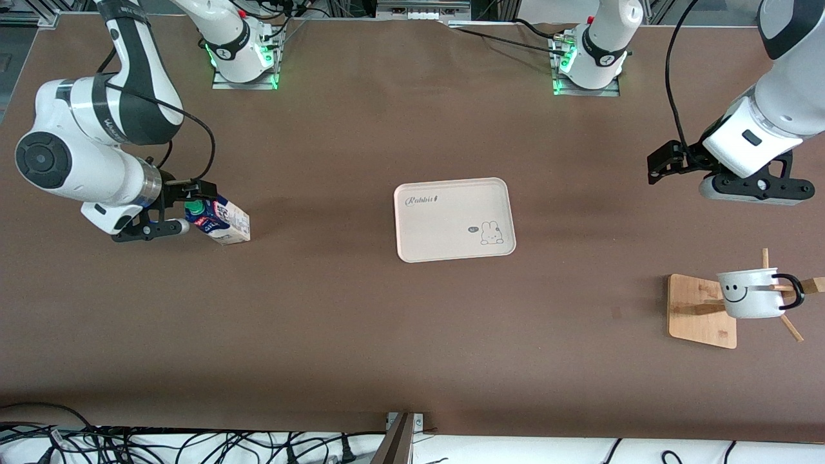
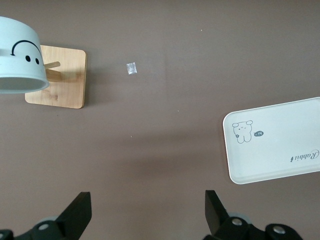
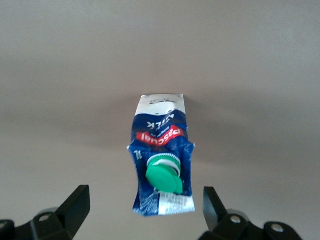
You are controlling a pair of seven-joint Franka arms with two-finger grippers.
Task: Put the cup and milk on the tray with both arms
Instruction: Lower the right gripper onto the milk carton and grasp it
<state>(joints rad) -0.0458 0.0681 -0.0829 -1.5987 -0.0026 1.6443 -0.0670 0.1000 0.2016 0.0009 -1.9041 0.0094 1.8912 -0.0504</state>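
The cream tray [image 1: 454,219] lies flat at the table's middle and also shows in the left wrist view [image 2: 280,142]. The milk [image 1: 222,219] stands toward the right arm's end. My right gripper [image 1: 169,227] is open just above it. In the right wrist view the carton's green-capped top [image 3: 162,145] sits between the spread fingers [image 3: 75,202], untouched. The cup [image 1: 747,293] hangs on a peg of a bamboo stand toward the left arm's end. My left gripper [image 1: 754,190] hovers open over bare table beside that stand, nothing between its fingers [image 2: 80,207]; the cup [image 2: 17,55] shows apart from them.
The bamboo stand's base [image 1: 699,309] and slanted pegs [image 1: 791,328] hold the cup, and the base also shows in the left wrist view [image 2: 62,87]. A small clear scrap [image 2: 131,68] lies on the brown table between stand and tray. Cables [image 1: 193,444] run along the table's front edge.
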